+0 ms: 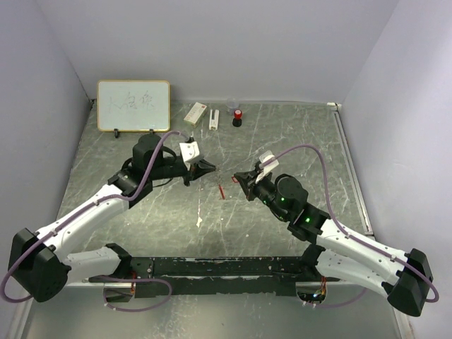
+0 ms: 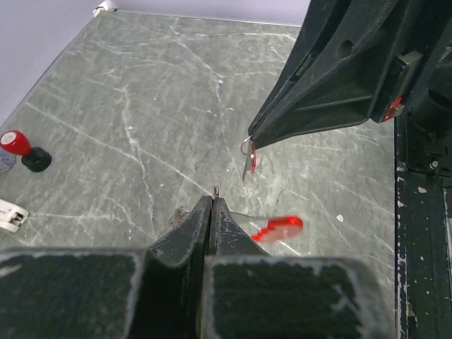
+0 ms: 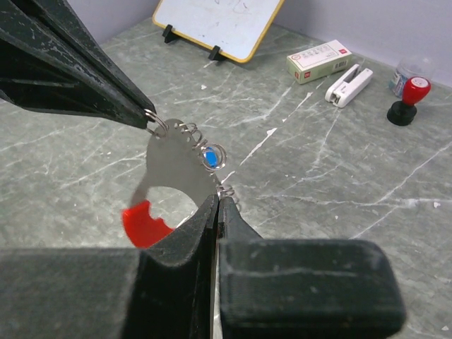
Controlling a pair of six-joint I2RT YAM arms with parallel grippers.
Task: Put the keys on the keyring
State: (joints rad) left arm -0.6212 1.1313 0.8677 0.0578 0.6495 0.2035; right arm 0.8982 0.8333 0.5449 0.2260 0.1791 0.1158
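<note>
The keyring (image 3: 173, 166) — grey strip, red strap end — hangs midair; the blue-headed key (image 3: 210, 157) sits at its coil.

From my station I count two black two-finger grippers, the left gripper (image 1: 210, 167) and the right gripper (image 1: 237, 177). There is one keyring (image 3: 166, 159) of thin wire, grey metal strip and red strap. I see two tiny silver keys, a blue-headed key (image 3: 210, 157) and a red-headed key (image 2: 248, 161), one wood-framed whiteboard (image 1: 133, 106), one white-and-red cardboard box (image 1: 195, 111), one white plastic stapler (image 1: 213, 119) and one red-capped, black-based hand stamp (image 1: 237, 117).
</note>
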